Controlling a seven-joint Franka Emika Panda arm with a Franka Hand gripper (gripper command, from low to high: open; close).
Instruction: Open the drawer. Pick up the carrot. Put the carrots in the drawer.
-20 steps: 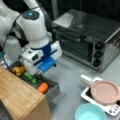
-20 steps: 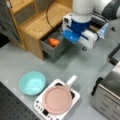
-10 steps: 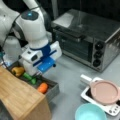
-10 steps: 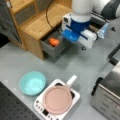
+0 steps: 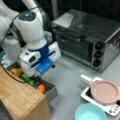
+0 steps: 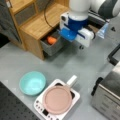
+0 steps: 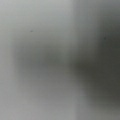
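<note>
Drawer [image 5: 51, 91] stands pulled out from the light wooden cabinet [image 5: 20, 100]; in both front views its grey box juts over the grey table [image 5: 70, 82]. Same drawer in a front view [image 6: 53, 46].

Carrot [image 5: 41, 88] lies inside the drawer near its front end, orange, apart from me. Also seen in a front view [image 6: 51, 40].

Green vegetable [image 5: 28, 80] and a yellow toy [image 5: 17, 72] lie further back in the drawer, towards a front view's left.

My pincer [image 5: 37, 75] hangs low over the drawer, just behind the carrot; my white and blue wrist covers the fingers, so I cannot tell how far they are spread or whether they hold anything. Wrist view gives only grey blur.

Silver toaster oven [image 5: 87, 42] at a front view's top right. Pink pan [image 5: 103, 91] sits on a small white cooker [image 5: 110, 108]; teal bowl [image 5: 91, 113] just beside it, near a front view's bottom.
</note>
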